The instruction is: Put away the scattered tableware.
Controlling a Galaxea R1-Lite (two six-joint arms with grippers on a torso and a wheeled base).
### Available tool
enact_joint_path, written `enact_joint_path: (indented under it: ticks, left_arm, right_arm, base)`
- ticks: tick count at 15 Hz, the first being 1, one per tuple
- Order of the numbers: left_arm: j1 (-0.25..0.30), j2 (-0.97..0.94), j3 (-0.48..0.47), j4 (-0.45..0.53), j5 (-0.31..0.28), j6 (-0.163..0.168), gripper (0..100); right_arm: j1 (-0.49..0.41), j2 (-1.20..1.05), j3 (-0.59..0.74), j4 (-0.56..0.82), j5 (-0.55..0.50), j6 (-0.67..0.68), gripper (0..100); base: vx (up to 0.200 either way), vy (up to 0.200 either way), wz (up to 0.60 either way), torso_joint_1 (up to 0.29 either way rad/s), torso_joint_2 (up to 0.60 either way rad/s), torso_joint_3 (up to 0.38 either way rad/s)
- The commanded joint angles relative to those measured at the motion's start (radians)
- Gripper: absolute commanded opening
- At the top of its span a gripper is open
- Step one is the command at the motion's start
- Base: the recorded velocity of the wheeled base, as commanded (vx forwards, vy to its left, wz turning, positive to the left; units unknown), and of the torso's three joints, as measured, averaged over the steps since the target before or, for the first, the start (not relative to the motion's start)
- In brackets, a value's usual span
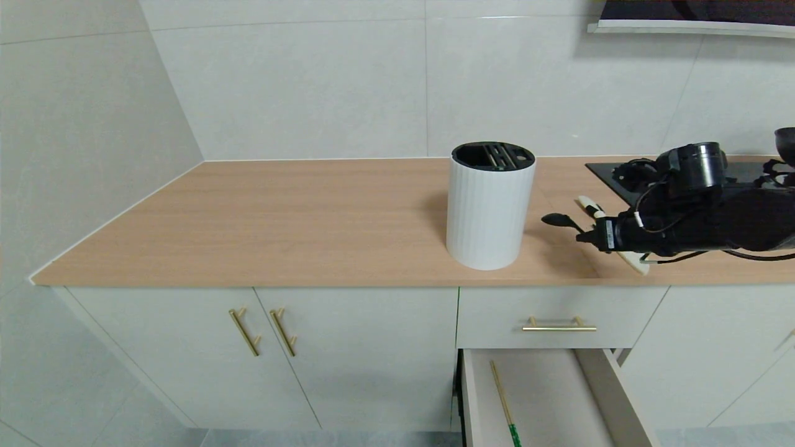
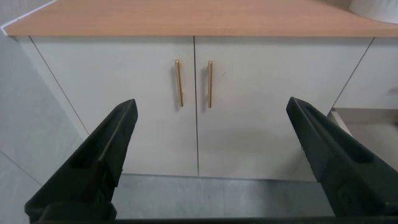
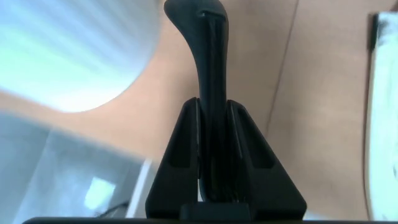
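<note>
- My right arm covers the middle of a long white thing (image 1: 589, 205) lying on the table (image 1: 279, 217). Only its two ends show, so I cannot tell what it is.
- The black utensil (image 1: 554, 219) in my right end effector (image 1: 593, 236) shows its wide, spoon-like working end; its handle is between the fingers.
- My right end effector is clamped tightly on this utensil, above the table and just beside the white holder (image 1: 489, 217).
- The holder stands upright on the table, with slots in its black top.
- A chopstick (image 1: 502, 397) lies in the open drawer (image 1: 596, 385), cut off by the picture edge.
- My left end effector (image 2: 211, 162) has its fingers (image 2: 93, 168) wide apart, holds nothing, and faces the cupboard doors (image 2: 249, 112).
</note>
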Motion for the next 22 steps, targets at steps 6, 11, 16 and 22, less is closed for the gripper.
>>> enact_joint_path:
  ticks: [6,11,16,22]
  left_arm:
    - [0.0,0.0,0.0,0.0,0.0,-0.001,100]
    - [0.0,0.0,0.0,0.0,0.0,-0.001,100]
    - [0.001,0.0,0.0,-0.001,0.0,-0.001,100]
    - [0.0,0.0,0.0,0.0,0.0,-0.001,100]
  right_arm:
    - [0.04,-0.393,0.338,0.057,-0.068,0.01,0]
    - [0.04,-0.468,0.52,-0.023,-0.075,0.002,0]
    - [0.05,-0.41,0.535,-0.026,-0.077,0.001,0]
    - [0.109,-0.321,0.563,-0.072,-0.161,0.001,0]
  base:
    - [0.0,0.0,0.0,0.0,0.0,0.0]
    - [0.0,0.0,0.0,0.0,0.0,0.0]
    - [0.0,0.0,0.0,0.0,0.0,0.0]
    - [0.0,0.0,0.0,0.0,0.0,0.0]
